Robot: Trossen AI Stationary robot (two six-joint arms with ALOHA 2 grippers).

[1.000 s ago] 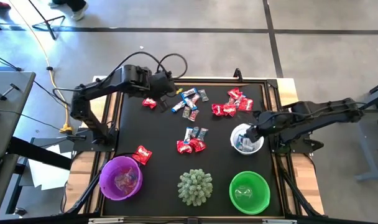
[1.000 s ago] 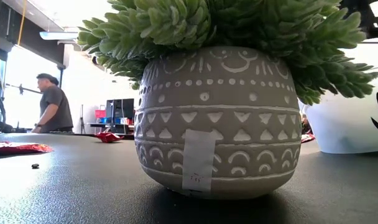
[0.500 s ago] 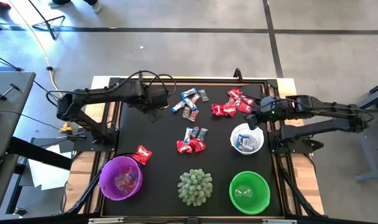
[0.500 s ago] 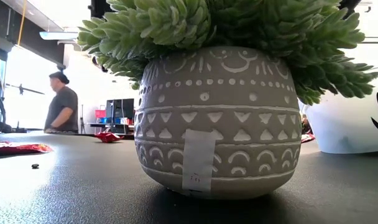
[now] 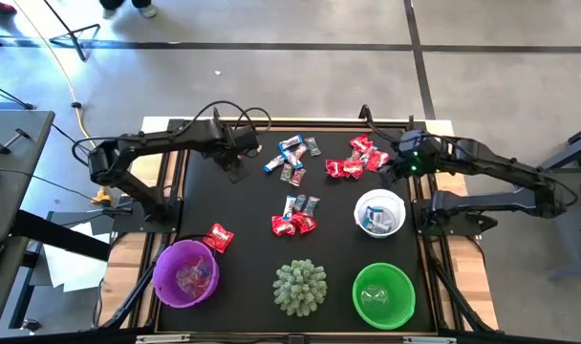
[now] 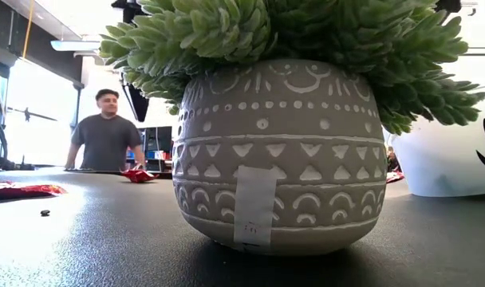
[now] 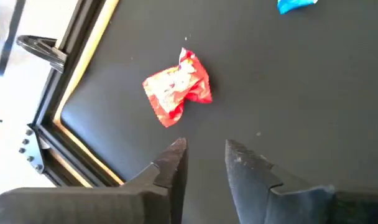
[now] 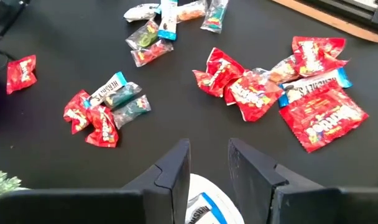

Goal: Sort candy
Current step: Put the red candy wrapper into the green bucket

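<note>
While the left gripper [image 7: 204,155] hangs over the mat's far left corner with its fingers slightly apart and nothing between them, one red candy [image 7: 176,89] lies flat just ahead of the tips, close beside the raised table edge [image 7: 89,93]. The right gripper [image 8: 209,155] hovers above the white bowl [image 5: 379,212], narrowly parted and empty, with a red cluster [image 8: 282,93] ahead. More sweets are scattered mid-mat, leaving bare mat between the groups. From table height a patterned plant pot [image 6: 278,151] blocks nearly everything; a person [image 6: 107,135] stands beyond.
</note>
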